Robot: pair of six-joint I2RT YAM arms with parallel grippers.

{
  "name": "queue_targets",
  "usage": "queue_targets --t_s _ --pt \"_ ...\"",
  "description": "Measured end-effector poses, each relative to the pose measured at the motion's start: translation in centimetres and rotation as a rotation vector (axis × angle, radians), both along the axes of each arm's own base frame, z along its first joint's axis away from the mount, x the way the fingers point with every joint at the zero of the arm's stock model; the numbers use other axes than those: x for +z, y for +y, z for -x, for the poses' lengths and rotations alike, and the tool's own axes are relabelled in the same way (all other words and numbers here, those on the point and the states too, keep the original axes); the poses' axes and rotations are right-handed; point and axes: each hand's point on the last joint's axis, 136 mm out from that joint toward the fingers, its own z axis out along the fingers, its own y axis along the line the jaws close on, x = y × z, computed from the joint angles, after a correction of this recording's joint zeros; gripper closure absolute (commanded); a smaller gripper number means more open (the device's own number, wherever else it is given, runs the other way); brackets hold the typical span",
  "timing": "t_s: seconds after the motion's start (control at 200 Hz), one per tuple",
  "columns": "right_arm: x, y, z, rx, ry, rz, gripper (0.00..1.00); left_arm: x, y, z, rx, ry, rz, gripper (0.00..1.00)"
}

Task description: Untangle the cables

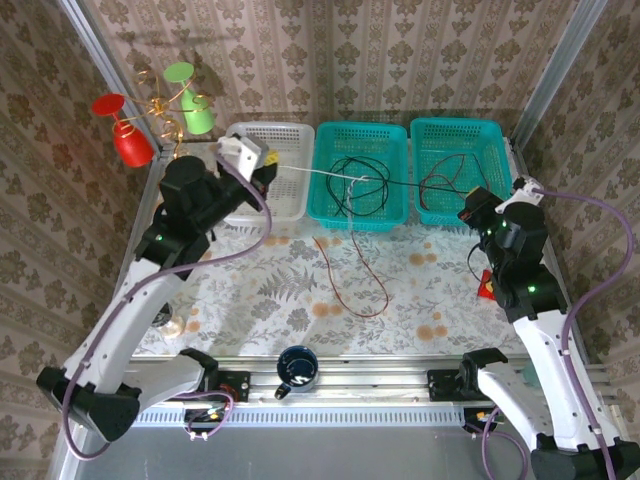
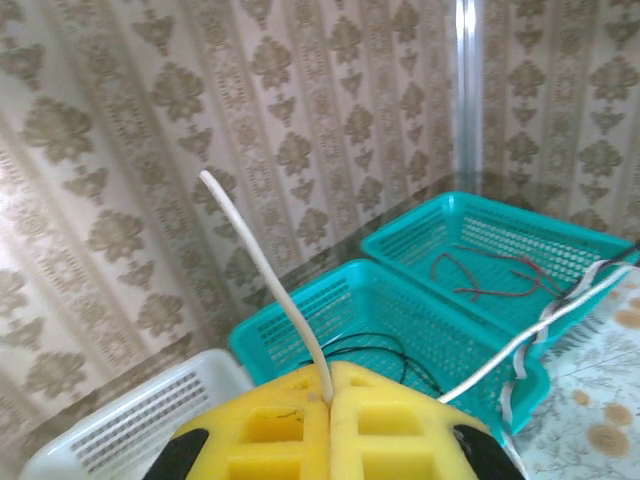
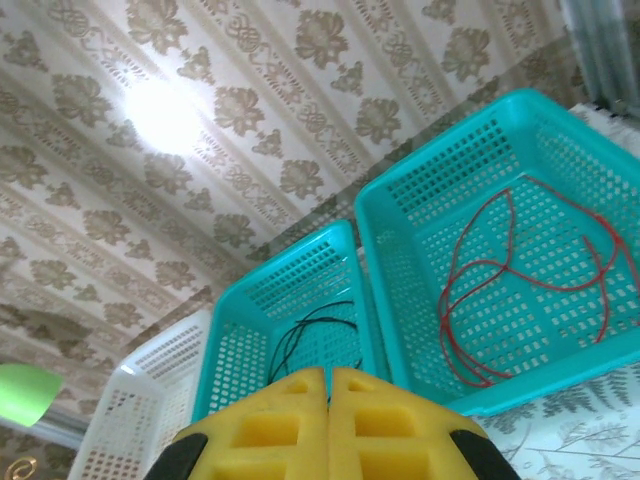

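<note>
Two robot arms work at separating thin cables, seemingly partway through. In the upper left of the overhead view, the left gripper [image 1: 262,160] is clamped on a white cable [image 2: 262,268], which stretches rightward to the middle teal basket [image 1: 360,226], where a black cable [image 1: 345,176] lies looped. A red cable [image 1: 352,275] trails from that basket onto the table [image 1: 270,290] at centre frame. Another red cable [image 3: 480,290] lies in the right teal basket [image 1: 455,124]. The right gripper [image 3: 328,385], at the right, is closed, with a black cable between its fingers. The next move likely calls for drawing the white cable clear of the black loops. The table has a leaf-patterned cover, and damask-papered walls enclose it.
</note>
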Motion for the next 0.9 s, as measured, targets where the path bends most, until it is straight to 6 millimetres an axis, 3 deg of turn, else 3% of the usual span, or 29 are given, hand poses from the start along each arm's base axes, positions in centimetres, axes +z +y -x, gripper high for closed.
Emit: queue_targets --t_s 0.24,0.57,0.72,0.9 --pt "-0.2 -2.5 0.4 -0.085 0.031 0.070 1.00 -0.6 7.2 0.5 0.226 0.045 -0.006 1.00" --pt "0.0 -6.0 1.5 -0.219 0.068 0.157 1.00 -3.2 15.0 1.4 0.502 0.154 -0.054 1.00" --pt "-0.3 -8.3 2.5 -0.328 0.107 0.191 1.00 -3.9 17.9 1.8 0.618 0.177 -0.067 1.00" --pt "-1.0 -10.1 3.6 -0.414 0.157 0.226 1.00 -6.2 20.4 1.9 0.715 0.242 -0.090 1.00"
